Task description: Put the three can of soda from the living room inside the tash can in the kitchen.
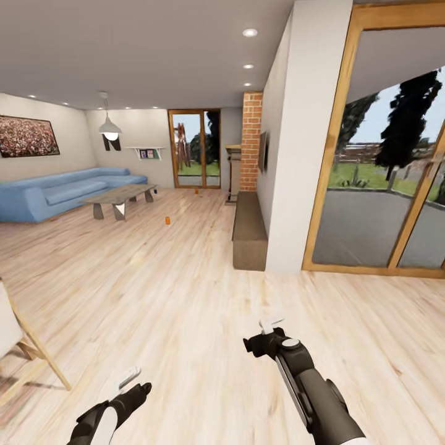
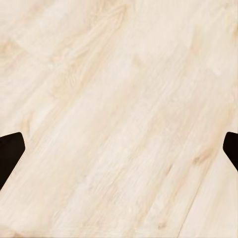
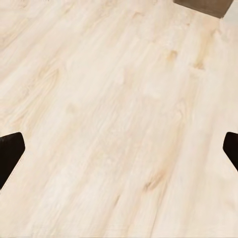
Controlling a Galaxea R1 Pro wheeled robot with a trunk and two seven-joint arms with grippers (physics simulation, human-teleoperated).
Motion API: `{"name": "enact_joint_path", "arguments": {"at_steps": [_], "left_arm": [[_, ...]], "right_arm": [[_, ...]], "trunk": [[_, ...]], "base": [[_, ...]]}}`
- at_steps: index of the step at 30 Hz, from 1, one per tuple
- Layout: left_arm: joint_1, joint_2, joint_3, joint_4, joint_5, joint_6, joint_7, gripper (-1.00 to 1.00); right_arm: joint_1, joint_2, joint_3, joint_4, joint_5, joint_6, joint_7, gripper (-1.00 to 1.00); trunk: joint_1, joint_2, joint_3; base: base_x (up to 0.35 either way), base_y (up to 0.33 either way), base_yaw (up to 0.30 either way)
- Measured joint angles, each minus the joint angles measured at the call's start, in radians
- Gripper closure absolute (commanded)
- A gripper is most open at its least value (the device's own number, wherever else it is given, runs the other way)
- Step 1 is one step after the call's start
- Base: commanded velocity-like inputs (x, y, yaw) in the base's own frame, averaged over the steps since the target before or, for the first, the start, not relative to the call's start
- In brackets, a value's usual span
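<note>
Far across the living room's light plank floor [image 1: 185,290], one orange soda can [image 1: 167,219] stands upright to the right of the coffee table. A second orange can [image 1: 196,191] stands farther back near the far glass door. A small dark speck [image 1: 155,191] by the table's far end may be the blue can; it is too small to tell. The trash can is out of view. My left gripper [image 1: 127,378] and right gripper [image 1: 270,326] hang low over bare floor, both open and empty, their dark fingertips [image 2: 10,153] [image 3: 10,153] wide apart.
A blue sectional sofa [image 1: 55,194] and a low coffee table [image 1: 120,198] stand at the left. A brick fireplace [image 1: 251,142] with a long low bench [image 1: 249,232] runs along the white wall corner [image 1: 290,154]. Wood-framed glass doors [image 1: 383,167] are at the right, a light chair [image 1: 18,346] at the near left.
</note>
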Motion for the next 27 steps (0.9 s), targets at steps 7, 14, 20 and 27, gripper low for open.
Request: {"name": "enact_joint_path", "arguments": {"at_steps": [7,14,20,27], "left_arm": [[0.000,-0.001,0.000,0.011,-0.001,0.000,0.003,-1.00],[0.000,-0.001,0.000,0.015,-0.003,0.000,0.007,-1.00],[-0.001,-0.001,0.000,0.019,-0.003,0.000,0.010,-1.00],[-0.002,0.000,0.000,0.020,-0.003,0.000,0.011,-1.00]], "right_arm": [[0.001,0.000,0.001,0.000,0.000,0.000,0.000,-1.00],[0.001,0.000,0.002,0.000,0.000,0.000,0.000,-1.00],[0.001,-0.001,0.002,0.000,0.000,0.000,0.002,-1.00],[0.001,-0.002,0.003,0.000,0.000,0.000,0.003,-1.00]], "trunk": [[0.000,0.000,0.000],[0.000,0.000,0.000],[0.000,0.000,0.000],[0.000,0.000,0.000]], "base": [[0.349,0.001,0.297],[0.349,0.000,0.127],[0.349,0.000,0.016],[0.349,0.000,0.001]]}}
